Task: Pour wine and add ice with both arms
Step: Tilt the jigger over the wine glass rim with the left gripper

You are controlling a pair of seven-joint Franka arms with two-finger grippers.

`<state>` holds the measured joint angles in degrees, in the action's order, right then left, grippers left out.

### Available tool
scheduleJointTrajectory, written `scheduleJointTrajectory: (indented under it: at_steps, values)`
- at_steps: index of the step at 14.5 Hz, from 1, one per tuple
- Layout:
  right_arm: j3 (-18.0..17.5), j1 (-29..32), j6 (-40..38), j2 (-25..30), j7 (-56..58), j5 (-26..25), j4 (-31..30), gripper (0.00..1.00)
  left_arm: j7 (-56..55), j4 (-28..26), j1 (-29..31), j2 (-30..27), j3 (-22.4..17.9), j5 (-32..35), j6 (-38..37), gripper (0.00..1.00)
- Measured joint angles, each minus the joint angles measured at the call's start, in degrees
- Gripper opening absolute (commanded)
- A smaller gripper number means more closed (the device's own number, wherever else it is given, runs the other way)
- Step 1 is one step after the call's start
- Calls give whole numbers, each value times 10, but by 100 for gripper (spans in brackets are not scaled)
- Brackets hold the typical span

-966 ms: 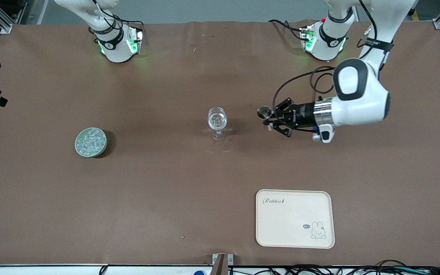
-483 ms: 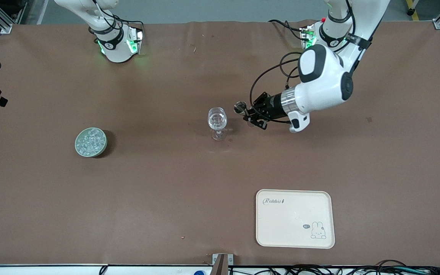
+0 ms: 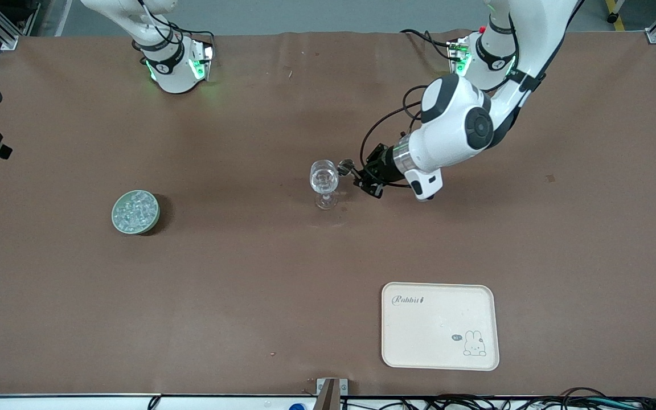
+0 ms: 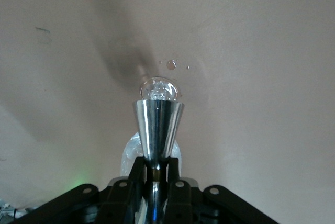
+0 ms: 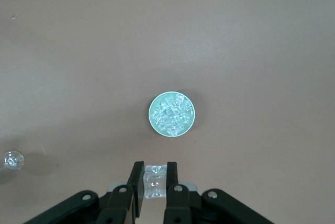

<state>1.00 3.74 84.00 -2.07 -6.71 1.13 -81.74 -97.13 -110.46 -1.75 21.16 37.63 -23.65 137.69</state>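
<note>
A clear wine glass [image 3: 324,176] stands mid-table with clear contents in its bowl. My left gripper [image 3: 362,176] is shut on the stem of a shiny metal jigger [image 3: 345,166], whose cup is right beside the glass's rim. In the left wrist view the jigger [image 4: 157,130] is clamped in the left gripper [image 4: 155,174], with the glass [image 4: 158,89] just past it. A green bowl of ice [image 3: 135,212] sits toward the right arm's end. My right gripper [image 5: 155,179] is shut on an ice cube [image 5: 154,185], high over the table by the bowl [image 5: 172,114]. It is at the left edge of the front view.
A cream tray with a rabbit print [image 3: 439,326] lies nearer to the front camera, toward the left arm's end. A few small drops [image 4: 171,65] lie on the brown table near the glass. The glass shows small in the right wrist view [image 5: 13,160].
My left arm has swung toward the wine glass, carrying the jigger from well apart to right beside the glass's rim. The glass, bowl and tray have not moved.
</note>
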Motion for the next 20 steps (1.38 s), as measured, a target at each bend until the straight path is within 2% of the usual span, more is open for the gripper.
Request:
scheduleJointTrajectory:
  at_steps: [3,10,20]
  values:
    - [0,0,-1,0,5,0,0,1,-57,22,-4,27,17,67,0,0]
    - [1,0,-1,0,6,0,0,1,-161,54,-29,61,20,198,1,0]
    - [1,0,-1,0,6,0,0,1,-165,63,-31,61,23,224,-4,0]
